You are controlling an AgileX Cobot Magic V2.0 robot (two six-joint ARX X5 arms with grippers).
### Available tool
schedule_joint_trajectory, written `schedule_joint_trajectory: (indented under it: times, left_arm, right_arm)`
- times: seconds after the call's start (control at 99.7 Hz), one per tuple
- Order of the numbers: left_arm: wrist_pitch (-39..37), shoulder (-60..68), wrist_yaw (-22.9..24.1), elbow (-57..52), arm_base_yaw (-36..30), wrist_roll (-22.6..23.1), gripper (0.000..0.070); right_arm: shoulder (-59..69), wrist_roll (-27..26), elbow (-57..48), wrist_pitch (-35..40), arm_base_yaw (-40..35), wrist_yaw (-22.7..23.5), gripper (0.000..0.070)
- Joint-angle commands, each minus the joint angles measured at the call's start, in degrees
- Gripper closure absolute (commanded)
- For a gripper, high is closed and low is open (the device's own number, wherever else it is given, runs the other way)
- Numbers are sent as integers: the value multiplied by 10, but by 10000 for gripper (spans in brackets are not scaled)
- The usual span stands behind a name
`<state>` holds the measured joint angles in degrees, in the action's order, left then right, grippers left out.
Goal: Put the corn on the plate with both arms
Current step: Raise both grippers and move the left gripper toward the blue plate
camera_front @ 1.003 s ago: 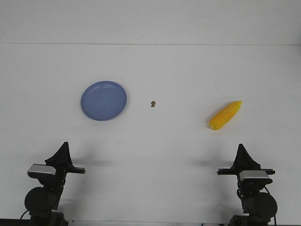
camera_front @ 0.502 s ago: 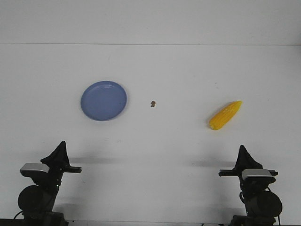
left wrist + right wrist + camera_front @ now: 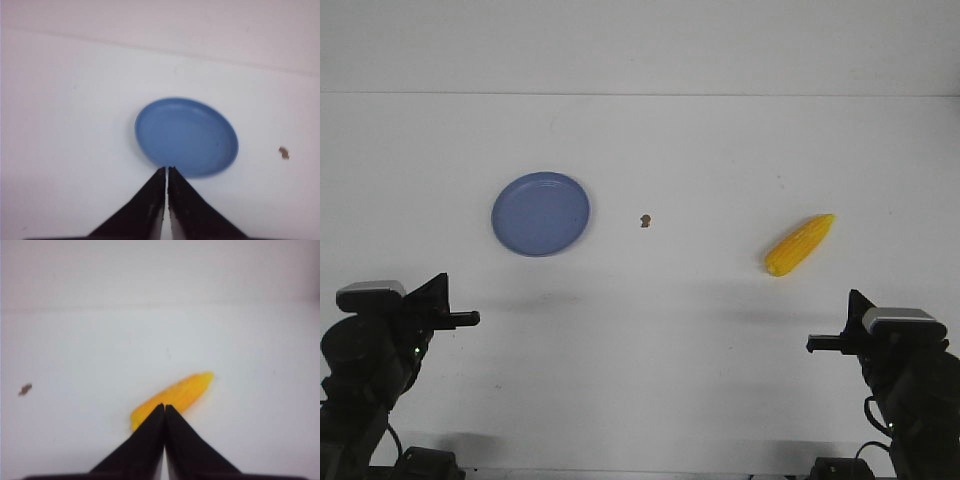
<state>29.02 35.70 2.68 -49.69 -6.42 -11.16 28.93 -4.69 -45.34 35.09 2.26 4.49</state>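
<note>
No legible text, label, brand, number or sign on any surface in any view.

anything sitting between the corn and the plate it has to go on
Only a tiny brown speck lies on the table between the corn and the plate; nothing else visible blocks that stretch.

Right gripper [image 3: 164, 410]: two black pointed fingers pressed together, only a hairline seam between them, tips meeting at a point.
Corn cob [image 3: 180, 394]: bright yellow, tapered, lying flat and slantwise on the table; its thick end is partly hidden behind the fingertips, its narrow end points away from them.
Brown speck [image 3: 25, 389]: small, dark, well apart from the cob.
Table [image 3: 250, 355]: plain white, a faint line crossing it beyond the cob.
</note>
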Motion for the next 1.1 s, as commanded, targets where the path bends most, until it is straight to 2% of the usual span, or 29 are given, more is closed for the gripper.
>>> schedule_joint_trajectory:
  times: [0.0,0.12,0.281,0.431,0.462,0.492,0.522,0.612,0.662,0.712,0.773,0.913,1.094]
  left_arm:
    - [35,40,-1,-37,0,27,687]
    - [64,90,-16,-65,0,42,687]
    - [70,116,-57,-65,0,42,687]
    - [69,118,-59,-65,0,42,680]
    - [69,117,-59,-65,0,42,665]
    - [69,117,-59,-65,0,42,615]
    - [69,117,-58,-65,0,42,538]
    - [69,117,-57,-65,0,42,246]
    - [70,117,-57,-65,0,42,147]
    - [70,117,-57,-65,0,42,137]
    - [70,117,-57,-65,0,41,137]
    - [59,120,-57,-65,0,41,138]
    - [-20,179,-56,-68,2,30,139]
  right_arm:
    - [39,4,-39,31,-1,0,700]
    - [90,4,-76,66,-1,4,700]
    - [122,3,-80,70,-1,20,700]
    - [129,2,-80,76,-1,21,694]
    - [129,2,-80,76,-1,21,669]
    - [128,2,-80,77,-1,21,616]
    - [127,2,-80,78,-1,21,532]
    - [127,2,-80,82,-1,21,307]
    - [127,2,-80,83,-1,21,203]
    - [127,2,-80,85,-1,21,123]
    - [127,2,-80,85,-1,21,69]
    - [127,1,-80,82,-1,21,67]
    - [127,0,-80,80,-1,21,67]
